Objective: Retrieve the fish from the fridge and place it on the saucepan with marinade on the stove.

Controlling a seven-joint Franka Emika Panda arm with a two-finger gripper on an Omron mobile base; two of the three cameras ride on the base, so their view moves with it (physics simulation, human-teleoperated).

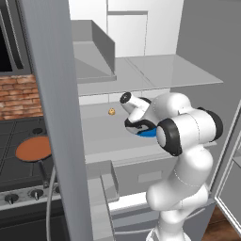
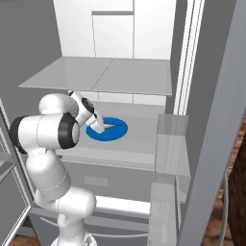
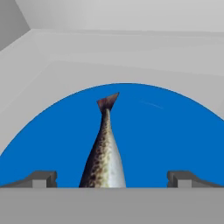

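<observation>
End effector [image 3: 112, 179] open wide inside fridge [image 2: 144, 72], fingertips [image 3: 41, 178] flanking fish [image 3: 104, 153]; tail pointing ahead, blue plate [image 3: 175, 131] beneath.

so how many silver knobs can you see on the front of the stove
3 round silver knobs show on the dark grey gas stove, in the left base view: one at the lower left, two just right of it. More may be hidden behind the grey steel fridge door.

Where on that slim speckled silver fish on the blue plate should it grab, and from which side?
Across the thick body of the speckled silver fish, from above: it lies flat on the round blue plate, lengthwise between the open fingers, tapering to a thin tail.
</observation>
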